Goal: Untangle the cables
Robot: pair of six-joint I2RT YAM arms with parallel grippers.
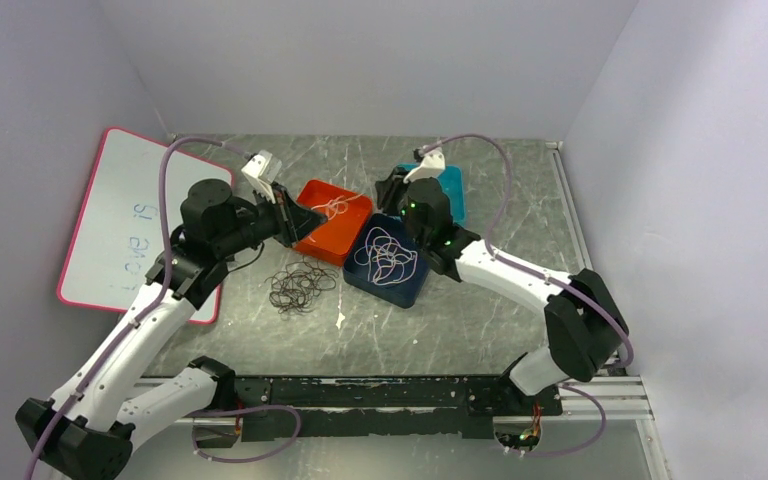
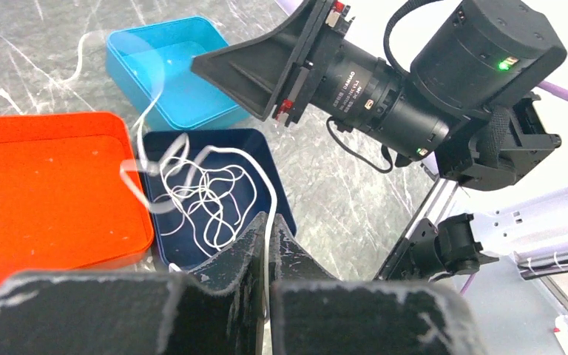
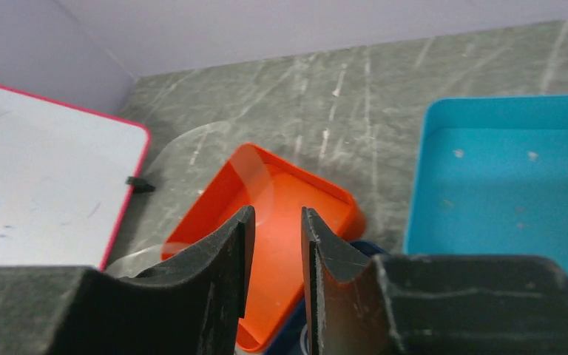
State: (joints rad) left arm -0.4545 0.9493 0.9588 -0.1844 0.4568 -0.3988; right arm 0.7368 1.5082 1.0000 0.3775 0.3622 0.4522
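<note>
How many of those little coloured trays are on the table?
3. The orange tray sits left of centre. The navy tray is beside it on the right, nearer the arms. The teal tray lies behind the navy one, partly hidden by the right arm.

left tray [image 1: 350, 243] and middle tray [image 1: 406, 292] touch mid-frame, third tray [image 1: 454, 192] behind them. single cable [image 1: 388, 255] in middle tray; cable pile [image 1: 300, 288] on table [image 1: 460, 330] below my left gripper [image 1: 305, 222]; board [image 1: 130, 220] far left.
</note>
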